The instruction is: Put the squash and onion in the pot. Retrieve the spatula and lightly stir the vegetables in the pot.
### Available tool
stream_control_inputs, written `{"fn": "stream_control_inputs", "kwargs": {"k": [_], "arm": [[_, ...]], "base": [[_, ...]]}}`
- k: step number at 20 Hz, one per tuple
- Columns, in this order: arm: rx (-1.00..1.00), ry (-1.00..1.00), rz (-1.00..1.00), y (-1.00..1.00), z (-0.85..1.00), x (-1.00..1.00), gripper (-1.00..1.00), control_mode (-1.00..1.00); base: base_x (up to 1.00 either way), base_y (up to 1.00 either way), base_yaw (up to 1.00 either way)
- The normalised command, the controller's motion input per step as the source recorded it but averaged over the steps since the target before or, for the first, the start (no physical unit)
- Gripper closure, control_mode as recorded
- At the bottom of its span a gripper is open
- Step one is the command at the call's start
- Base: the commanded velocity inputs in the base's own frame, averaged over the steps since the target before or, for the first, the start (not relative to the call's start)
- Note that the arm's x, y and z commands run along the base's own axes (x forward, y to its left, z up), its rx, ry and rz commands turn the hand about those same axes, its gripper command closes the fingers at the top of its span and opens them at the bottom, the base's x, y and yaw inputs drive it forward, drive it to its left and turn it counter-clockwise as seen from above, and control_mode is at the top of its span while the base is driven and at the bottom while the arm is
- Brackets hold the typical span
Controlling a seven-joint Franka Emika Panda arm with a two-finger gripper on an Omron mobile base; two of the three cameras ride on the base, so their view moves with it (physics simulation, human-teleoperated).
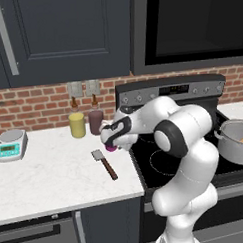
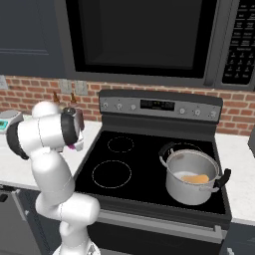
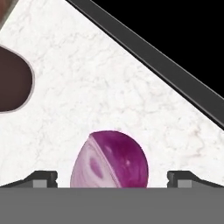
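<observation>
The purple onion (image 3: 110,159), cut face pale, lies on the white counter right beside the stove edge. My gripper (image 3: 112,179) hangs just over it, open, one fingertip on each side and neither touching. From the left base view the gripper (image 1: 113,142) covers most of the onion (image 1: 110,148). The spatula (image 1: 104,164) lies on the counter just left of it, grey blade toward the wall. The steel pot (image 2: 191,185) stands on the front right burner with the tan-orange squash (image 2: 195,178) inside. The pot (image 1: 236,143) also shows at the right edge of the left base view.
A yellow jar (image 1: 77,124) and a dark maroon jar (image 1: 96,121) stand by the brick wall behind the onion; the maroon jar (image 3: 13,81) is close to the hand. A kitchen scale (image 1: 12,144) sits at the far left. The black stove top (image 2: 124,164) adjoins the counter.
</observation>
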Motion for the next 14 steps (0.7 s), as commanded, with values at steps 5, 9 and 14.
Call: {"fn": "stream_control_inputs", "kwargs": {"k": [5, 9, 14], "arm": [[0.00, 0.00, 0.00, 0.08, -0.29, 0.06, -1.00, -1.00], [0.00, 0.00, 0.00, 0.08, -0.32, 0.00, -1.00, -1.00], [0.00, 0.00, -0.01, 0.03, -0.17, 0.00, 1.00, -1.00]], "base": [[0.00, 0.00, 0.00], [0.00, 0.00, 0.00], [0.00, 0.00, 0.00]]}}
